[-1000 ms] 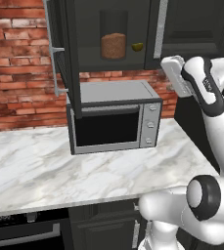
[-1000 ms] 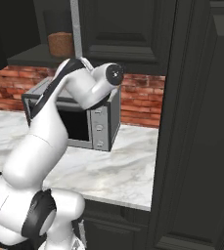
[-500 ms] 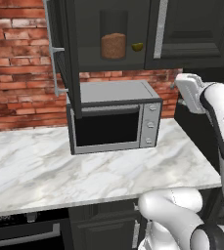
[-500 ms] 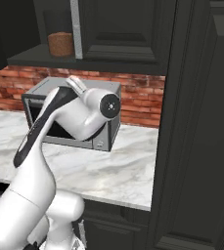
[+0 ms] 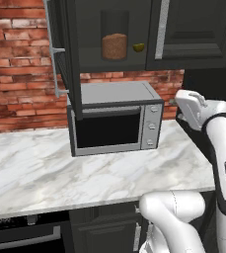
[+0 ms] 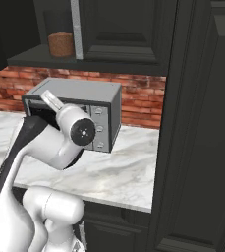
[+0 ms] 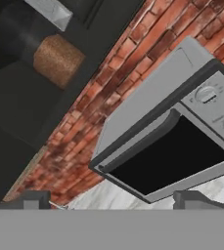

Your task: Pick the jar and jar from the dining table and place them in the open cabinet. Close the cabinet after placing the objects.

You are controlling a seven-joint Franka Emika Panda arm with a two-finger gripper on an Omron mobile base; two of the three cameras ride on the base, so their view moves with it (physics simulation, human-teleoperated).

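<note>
we see the cabinet (image 5: 109, 34) above the counter with its left door (image 5: 60, 49) swung open and edge-on to us, its silver bar handle (image 5: 55, 54) facing left. on the inner shelf stands a jar (image 5: 114, 45) with reddish-brown grainy filling, and just to its right, near the closed right door (image 5: 193, 27), sits a small olive-yellow thing (image 5: 138, 47) that we cannot identify for certain. from the right base view the same brown-filled jar (image 6: 61, 44) stands on the shelf, just left of a vertical silver handle (image 6: 76, 29). in the hand view, which is rolled over, the jar (image 7: 55, 57) lies toward the upper left inside the dark cabinet.

below the cabinet a steel microwave (image 5: 115, 118) rests on the marble counter (image 5: 45, 168), backed by a red brick wall (image 5: 16, 64). its door is dark and its knobs sit on the right-hand panel.

the gripper (image 7: 111, 199) shows at the bottom of the hand view as two dark fingertips (image 7: 33, 199) set far apart, one at each side, with nothing between them; we read it as spread wide and carrying nothing. it looks toward the microwave and the cabinet, apart from both. in the left base view the white hand (image 5: 189, 106) sits to the right of the microwave, at about the height of its top, below the closed right door.
</note>
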